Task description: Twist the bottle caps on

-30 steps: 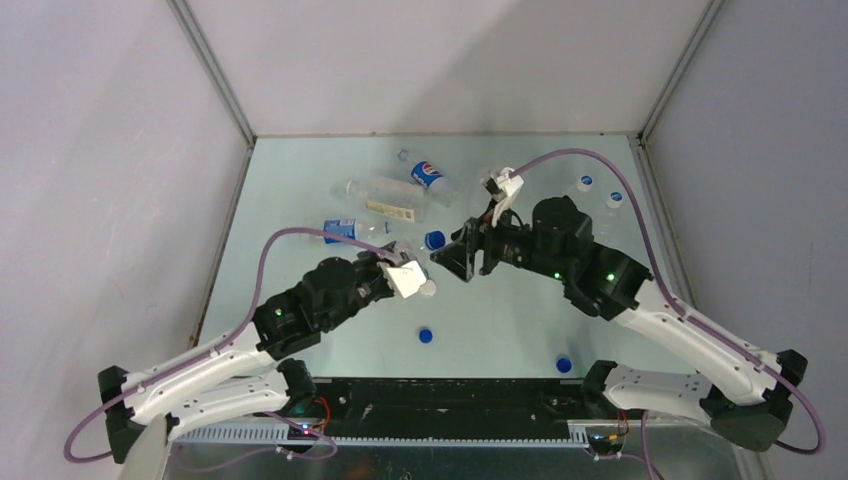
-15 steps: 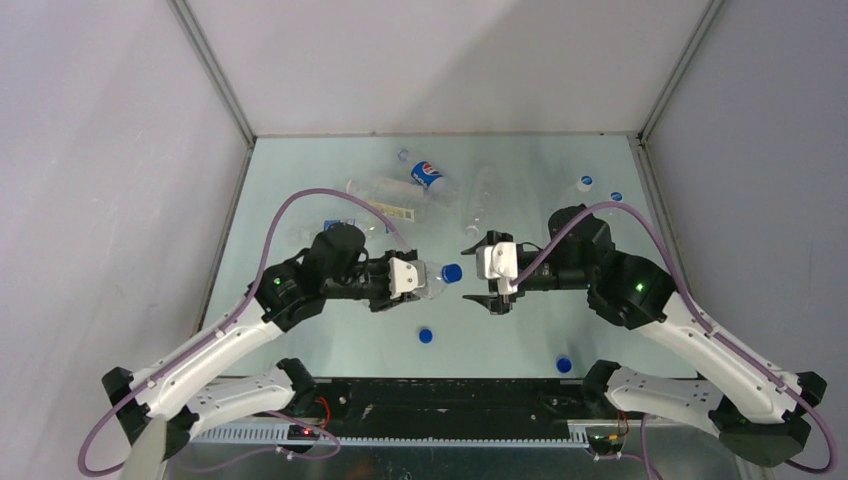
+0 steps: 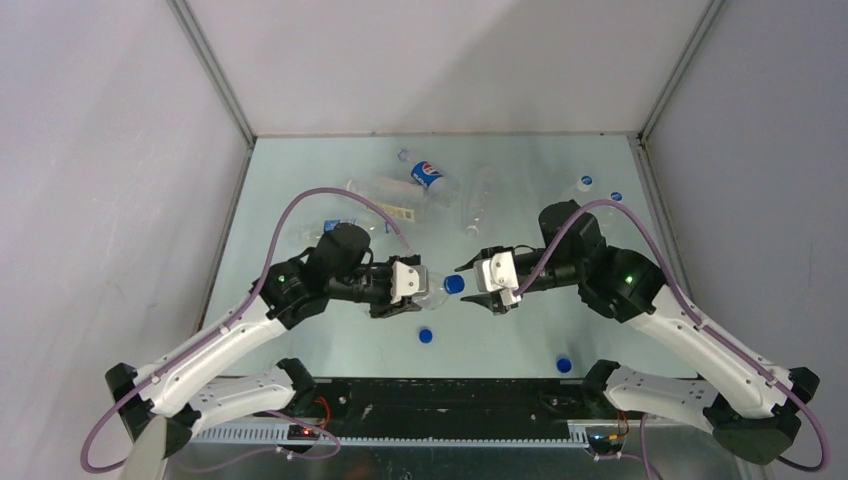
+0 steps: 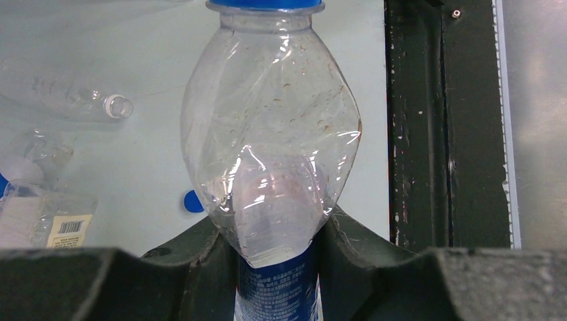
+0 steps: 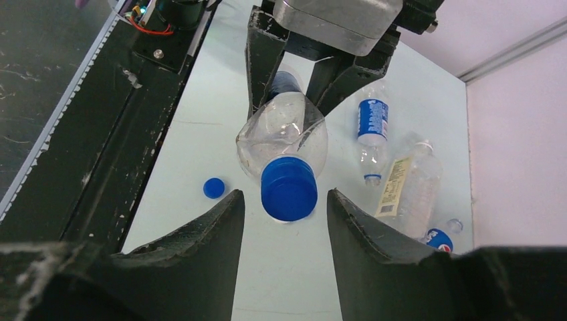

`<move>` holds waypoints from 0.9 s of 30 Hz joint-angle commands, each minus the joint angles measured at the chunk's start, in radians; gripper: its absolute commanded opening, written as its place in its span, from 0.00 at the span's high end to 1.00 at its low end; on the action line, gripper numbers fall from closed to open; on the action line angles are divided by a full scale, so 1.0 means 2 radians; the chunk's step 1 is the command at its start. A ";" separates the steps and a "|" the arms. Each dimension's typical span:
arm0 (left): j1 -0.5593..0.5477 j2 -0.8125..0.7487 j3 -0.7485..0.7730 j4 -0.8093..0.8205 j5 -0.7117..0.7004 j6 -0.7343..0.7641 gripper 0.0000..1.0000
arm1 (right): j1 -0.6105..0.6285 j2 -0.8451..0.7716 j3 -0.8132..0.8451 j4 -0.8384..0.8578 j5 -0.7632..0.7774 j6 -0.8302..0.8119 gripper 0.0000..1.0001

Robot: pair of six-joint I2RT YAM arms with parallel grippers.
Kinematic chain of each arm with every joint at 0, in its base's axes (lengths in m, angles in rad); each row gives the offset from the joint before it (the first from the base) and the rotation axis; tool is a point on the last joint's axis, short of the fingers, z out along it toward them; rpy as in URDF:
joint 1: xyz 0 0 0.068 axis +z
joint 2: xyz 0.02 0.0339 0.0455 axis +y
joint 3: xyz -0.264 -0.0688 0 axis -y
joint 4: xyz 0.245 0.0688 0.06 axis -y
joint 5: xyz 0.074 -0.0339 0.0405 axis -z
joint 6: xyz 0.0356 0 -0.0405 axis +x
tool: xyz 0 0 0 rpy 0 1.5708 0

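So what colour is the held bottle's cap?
Blue cap, clearest in the right wrist view.

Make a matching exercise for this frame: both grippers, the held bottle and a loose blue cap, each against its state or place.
1. left gripper
2. right gripper
3. held bottle
4. loose cap

A. lying on the table
B. open, fingers either side of the blue cap
C. shut on the held bottle
D. capped in blue, body dented

Pairs: 1-C, 2-B, 3-D, 4-A
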 commanded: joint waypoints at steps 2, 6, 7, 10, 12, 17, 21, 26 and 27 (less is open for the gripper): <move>0.003 0.001 0.028 0.006 0.019 -0.004 0.83 | -0.002 0.005 0.008 0.008 -0.025 -0.006 0.52; 0.003 0.003 0.033 0.003 0.021 -0.002 0.84 | -0.001 0.007 0.008 0.010 -0.026 -0.003 0.56; 0.003 0.003 0.034 0.004 0.021 -0.003 0.84 | -0.001 0.008 0.008 0.009 -0.025 -0.002 0.57; 0.004 0.003 0.034 0.004 0.025 -0.002 0.84 | 0.000 0.010 0.008 0.008 -0.026 0.001 0.61; 0.003 0.004 0.036 0.004 0.026 -0.002 0.84 | 0.000 0.012 0.008 0.009 -0.026 0.005 0.65; 0.003 0.000 0.037 0.014 0.024 -0.009 0.84 | 0.004 0.021 0.008 0.011 -0.021 0.025 0.73; -0.003 -0.017 0.016 0.060 -0.023 -0.030 0.84 | 0.006 0.033 0.008 0.036 -0.003 0.112 0.90; -0.042 -0.045 -0.031 0.156 -0.159 -0.045 0.84 | 0.008 0.055 0.008 0.106 0.123 0.387 1.00; -0.051 -0.051 -0.037 0.181 -0.215 -0.043 0.84 | 0.007 0.061 0.008 0.110 0.146 0.432 1.00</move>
